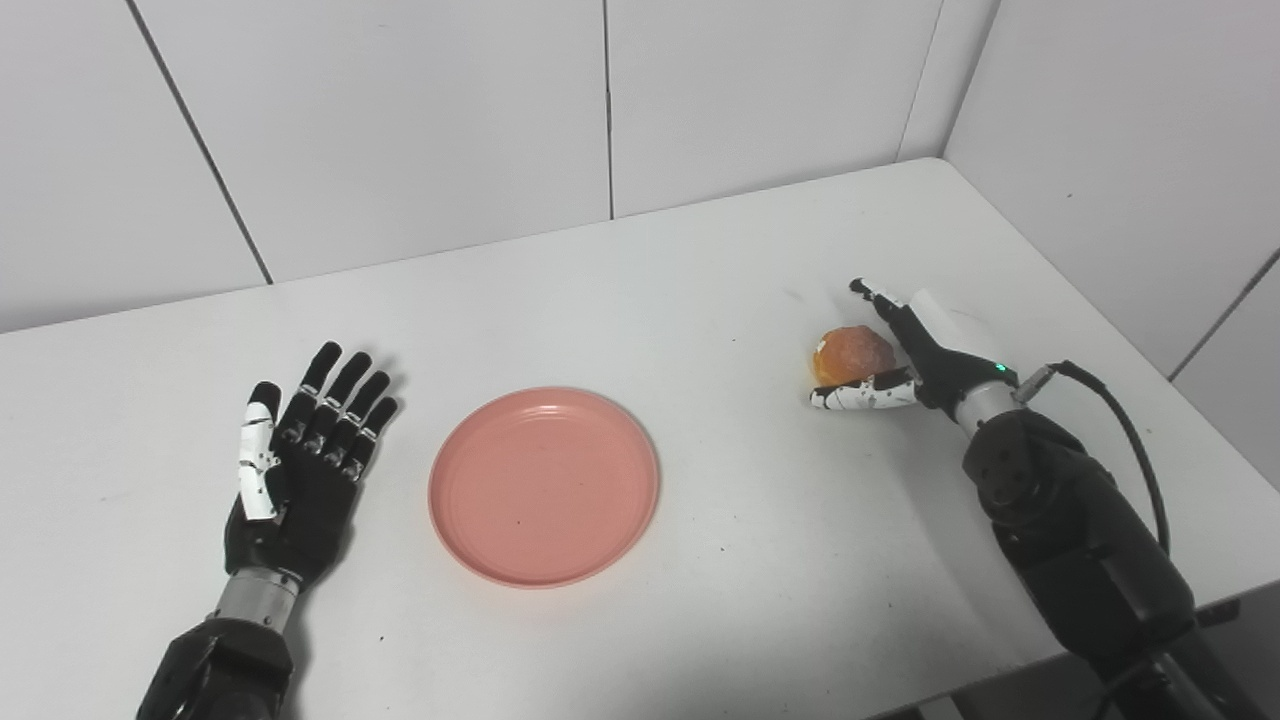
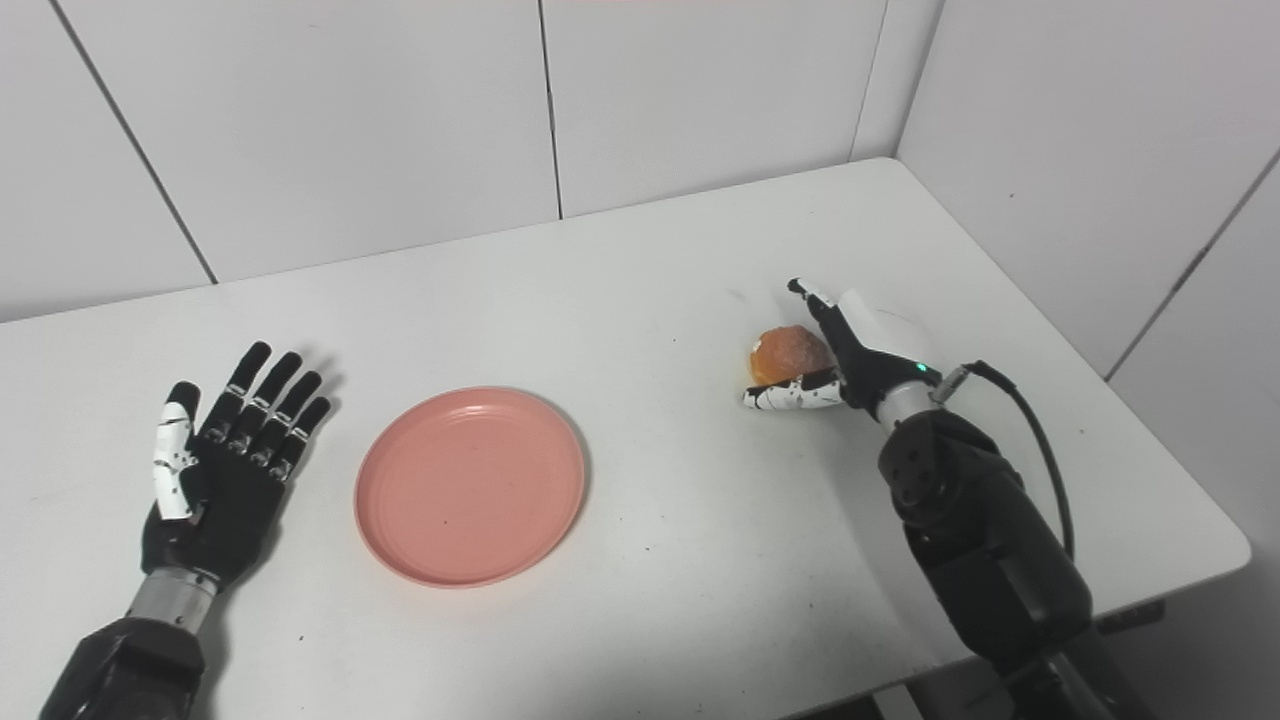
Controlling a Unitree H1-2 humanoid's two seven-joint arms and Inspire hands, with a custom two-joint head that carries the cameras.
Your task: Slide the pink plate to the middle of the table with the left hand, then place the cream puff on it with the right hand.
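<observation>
The pink plate (image 1: 544,486) lies flat near the middle of the white table, empty. My left hand (image 1: 300,450) rests flat on the table just left of the plate, fingers spread, holding nothing and not touching it. The cream puff (image 1: 851,355), round and golden brown, sits on the table at the right. My right hand (image 1: 905,360) is against the puff's right side. Its thumb (image 1: 865,396) lies along the puff's near side and its fingers (image 1: 885,305) stretch straight out behind it. The fingers are not curled around the puff.
The table (image 1: 700,300) is bounded by white wall panels at the back and right. A black cable (image 1: 1125,430) loops off my right forearm. The table's front right edge (image 1: 1150,620) is near my right arm.
</observation>
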